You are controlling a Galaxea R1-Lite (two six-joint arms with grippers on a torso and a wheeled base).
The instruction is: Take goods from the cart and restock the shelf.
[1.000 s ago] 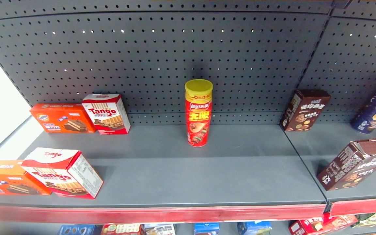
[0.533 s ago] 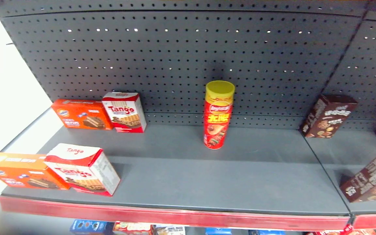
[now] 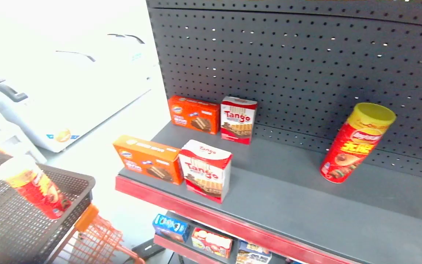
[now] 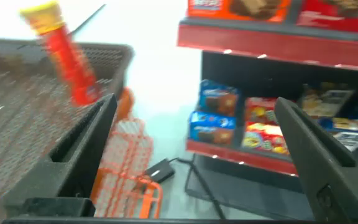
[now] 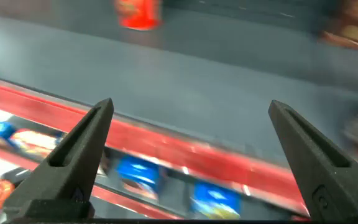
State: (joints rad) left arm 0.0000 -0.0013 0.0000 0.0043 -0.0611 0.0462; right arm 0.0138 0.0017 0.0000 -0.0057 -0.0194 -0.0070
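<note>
Head view: the cart (image 3: 82,182) sits low at the robot's left, the shelf (image 3: 277,209) ahead and to the right.

Cart can (image 3: 31,187): red body, pale yellow lid. It lies tilted in the cart's mesh basket, lid end up, apparently propped on the wall. This is the stock waiting to go up.

Shelf can (image 3: 355,143): same red body, yellow lid and yellow band, so I judge it the same product. It stands near the pegboard (image 3: 306,66) with its label facing out. The shelf floor in front of and beside it is bare, which is likely the slot for the next can.

Boxes at the shelf's left end stand in two rows, faces out for display. Orange box (image 3: 194,119) and red-white box (image 3: 238,119) are at the back. A second orange box (image 3: 147,159) and a second red-white box (image 3: 205,170) are at the front edge. The labels show wafer or cake pictures. Print is present on all packs; wording not recorded here.

Left gripper (image 4: 197,162): jaws wide apart, nothing between them, facing the cart and the lower shelf. It is apart from the cart can.

Right gripper (image 5: 191,162): jaws wide apart, empty, in front of the shelf's red front strip.

Judgement: fetching is not yet begun. The left arm is better placed for the cart can.
</note>
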